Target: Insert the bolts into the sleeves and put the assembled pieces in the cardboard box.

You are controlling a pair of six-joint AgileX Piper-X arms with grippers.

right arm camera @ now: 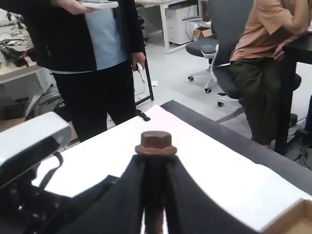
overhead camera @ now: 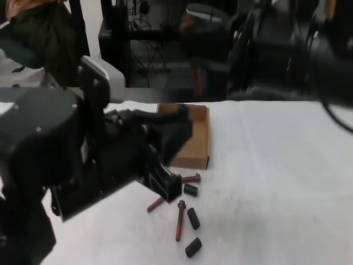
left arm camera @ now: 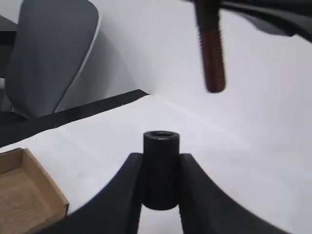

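Sleeve in my left, bolt in my right, the two not yet joined.
My left gripper (left arm camera: pixel 161 168) is clamped on an upright black sleeve (left arm camera: pixel 161 146). My right gripper (right arm camera: pixel 155 170) pinches a reddish hex-head bolt (right arm camera: pixel 155 144), whose threaded end is apart from the sleeve's open mouth. On the white bench (overhead camera: pixel 276 193) lie three loose sleeves (overhead camera: pixel 193 218) and three loose bolts (overhead camera: pixel 180 221). Beyond them sits the cardboard box (overhead camera: pixel 196 143).
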